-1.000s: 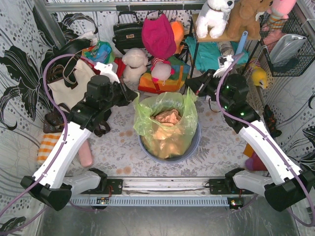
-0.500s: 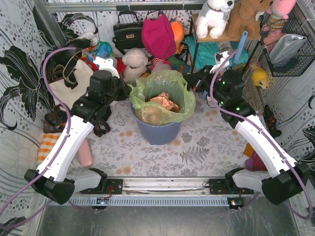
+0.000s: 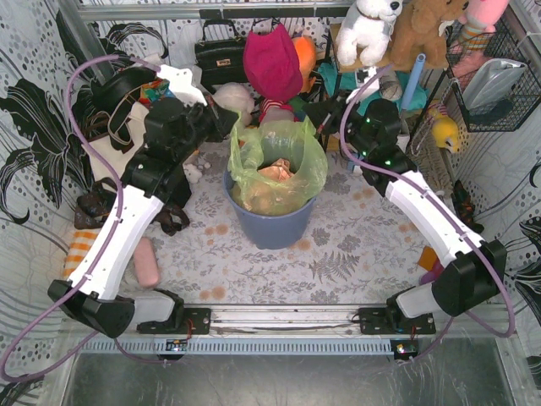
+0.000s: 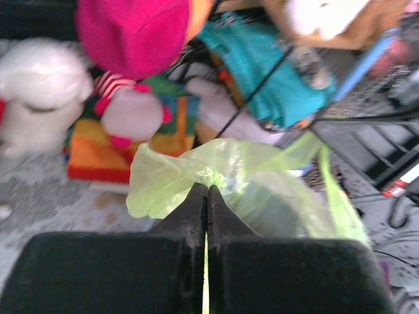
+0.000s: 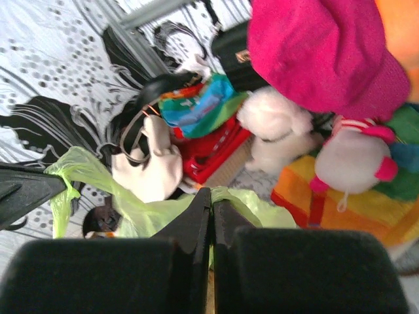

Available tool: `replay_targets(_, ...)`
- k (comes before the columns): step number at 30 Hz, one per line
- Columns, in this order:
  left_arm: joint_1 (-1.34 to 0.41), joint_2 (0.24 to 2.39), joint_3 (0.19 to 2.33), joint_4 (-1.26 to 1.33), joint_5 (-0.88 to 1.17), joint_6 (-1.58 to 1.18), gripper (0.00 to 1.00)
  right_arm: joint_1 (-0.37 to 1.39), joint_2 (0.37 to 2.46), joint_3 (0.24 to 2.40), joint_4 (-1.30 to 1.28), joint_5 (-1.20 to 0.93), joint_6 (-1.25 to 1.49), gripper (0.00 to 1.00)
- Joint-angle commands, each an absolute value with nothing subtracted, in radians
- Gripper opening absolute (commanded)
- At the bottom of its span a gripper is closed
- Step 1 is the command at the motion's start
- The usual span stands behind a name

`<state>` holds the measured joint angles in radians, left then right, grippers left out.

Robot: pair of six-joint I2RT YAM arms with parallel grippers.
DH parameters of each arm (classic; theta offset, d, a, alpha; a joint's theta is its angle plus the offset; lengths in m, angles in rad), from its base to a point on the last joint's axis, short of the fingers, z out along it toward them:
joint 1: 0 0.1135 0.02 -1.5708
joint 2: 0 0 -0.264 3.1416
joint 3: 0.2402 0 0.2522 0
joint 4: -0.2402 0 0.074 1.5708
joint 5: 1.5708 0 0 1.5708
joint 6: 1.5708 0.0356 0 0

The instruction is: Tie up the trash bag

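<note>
Lime trash bag (image 3: 275, 165) sits in bin (image 3: 270, 227), mouth open above bin rim. Closed left fingers (image 4: 196, 212) pinch bag edge at bin's far-left. Closed right fingers (image 5: 196, 216) pinch edge at bin's far-right. Held flaps lie opposite each other across bin, so next move is likely to release both.

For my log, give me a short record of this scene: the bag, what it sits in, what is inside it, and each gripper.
bag: lime-green trash bag, mouth open, not tied
sits in: blue-grey bin, upright
inside: tan paper scraps
left gripper: shut on the trash bag's rim, left side
right gripper: shut on the trash bag's rim, right side
</note>
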<state>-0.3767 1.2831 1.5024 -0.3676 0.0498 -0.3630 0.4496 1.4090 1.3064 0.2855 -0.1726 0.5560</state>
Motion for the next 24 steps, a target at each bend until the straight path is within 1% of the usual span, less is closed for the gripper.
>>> replay_targets(1,-0.369,1.25,1.575,-0.173,0.26,-0.41,0.0,0.446,1.411,1.433,0.387,-0.271,0.567,0.0)
replay_targets(6,-0.369,1.17,1.553,-0.077,0.414,-0.516,0.0,0.446,1.352,1.477,0.366,-0.391,0.617,0.0)
replay_targets(12,-0.368,1.069,1.429,0.111,0.466,-0.635,0.0,0.445,1.263,1.43,0.401,-0.442,0.717,0.0)
replay_targets(14,-0.368,1.068,1.423,0.112,0.471,-0.648,0.01,0.446,1.253,1.433,0.362,-0.443,0.726,0.08)
replay_targets(15,-0.369,1.073,1.429,0.091,0.47,-0.649,0.05,0.446,1.25,1.437,0.34,-0.448,0.729,0.15)
replay_targets(16,-0.368,1.078,1.437,0.065,0.469,-0.648,0.16,0.446,1.248,1.438,0.326,-0.457,0.731,0.22)
replay_targets(17,-0.368,1.081,1.443,0.041,0.469,-0.644,0.3,0.446,1.246,1.439,0.312,-0.468,0.736,0.28)
replay_targets(18,-0.368,1.081,1.446,0.02,0.47,-0.64,0.41,0.445,1.244,1.439,0.295,-0.478,0.74,0.34)
replay_targets(19,-0.368,1.082,1.447,0.004,0.473,-0.632,0.49,0.446,1.243,1.44,0.279,-0.487,0.742,0.39)
replay_targets(20,-0.368,1.081,1.449,-0.017,0.475,-0.625,0.54,0.446,1.243,1.443,0.258,-0.498,0.742,0.44)
replay_targets(21,-0.368,1.08,1.452,-0.037,0.476,-0.615,0.58,0.446,1.243,1.445,0.24,-0.508,0.743,0.48)
replay_targets(24,-0.367,1.078,1.475,-0.124,0.48,-0.573,0.65,0.446,1.24,1.446,0.177,-0.521,0.739,0.57)
